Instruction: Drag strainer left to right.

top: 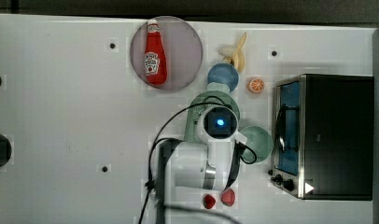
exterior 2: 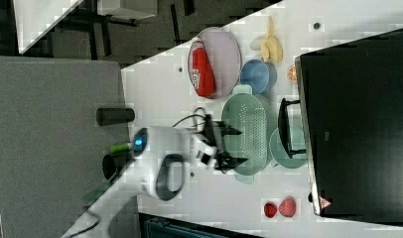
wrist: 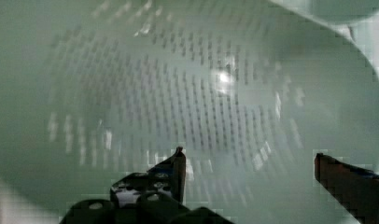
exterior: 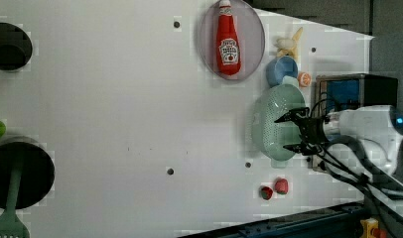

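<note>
The strainer (exterior: 271,116) is a pale mint-green oval colander with a dotted bottom, lying on the white table close to the toaster oven. In the top view my arm's wrist (top: 219,123) covers most of it, leaving its rim (top: 211,99) showing. My gripper (exterior: 287,133) hangs over the strainer's bowl, open and holding nothing. The right view shows the gripper (exterior 2: 240,146) above the strainer (exterior 2: 251,119) on the side nearer the arm. In the wrist view the gripper (wrist: 248,156) is spread wide before the perforated bottom (wrist: 178,84). I cannot tell whether the tips touch it.
A round mint mug (top: 258,142) stands between the strainer and the black toaster oven (top: 334,135). A blue bowl (top: 223,75), an orange slice (top: 256,85) and a banana (top: 237,53) lie beyond. A ketchup bottle (top: 155,56) rests on a grey plate (top: 185,46). Two strawberries (top: 219,199) sit near the arm's base.
</note>
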Available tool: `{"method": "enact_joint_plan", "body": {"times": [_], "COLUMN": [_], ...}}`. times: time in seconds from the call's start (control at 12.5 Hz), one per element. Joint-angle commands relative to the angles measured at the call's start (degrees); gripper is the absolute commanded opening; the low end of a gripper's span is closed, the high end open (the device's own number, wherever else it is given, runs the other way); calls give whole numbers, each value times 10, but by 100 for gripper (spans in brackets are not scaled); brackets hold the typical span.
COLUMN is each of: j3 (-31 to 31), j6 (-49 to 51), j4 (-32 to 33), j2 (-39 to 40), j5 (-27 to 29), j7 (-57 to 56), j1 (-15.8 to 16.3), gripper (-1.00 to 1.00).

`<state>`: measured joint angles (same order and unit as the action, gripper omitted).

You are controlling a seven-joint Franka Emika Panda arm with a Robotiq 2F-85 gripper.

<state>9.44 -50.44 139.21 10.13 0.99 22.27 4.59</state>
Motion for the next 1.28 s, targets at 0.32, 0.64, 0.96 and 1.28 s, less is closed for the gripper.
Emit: {"method": "enact_joint_plan", "body": {"times": [0.32, 0.64, 0.96, 1.28], "j3": [10, 9, 9, 7], "j6": [285, 457, 472, 472], "j4": [-151, -239, -258, -255], "j2": [-208, -279, -292, -290], "j5": [-4, -19, -53, -53], "j7": [-219, -220, -220, -220], "j1": [18, 18, 18, 18], "gripper": [100, 100, 100, 100]}}
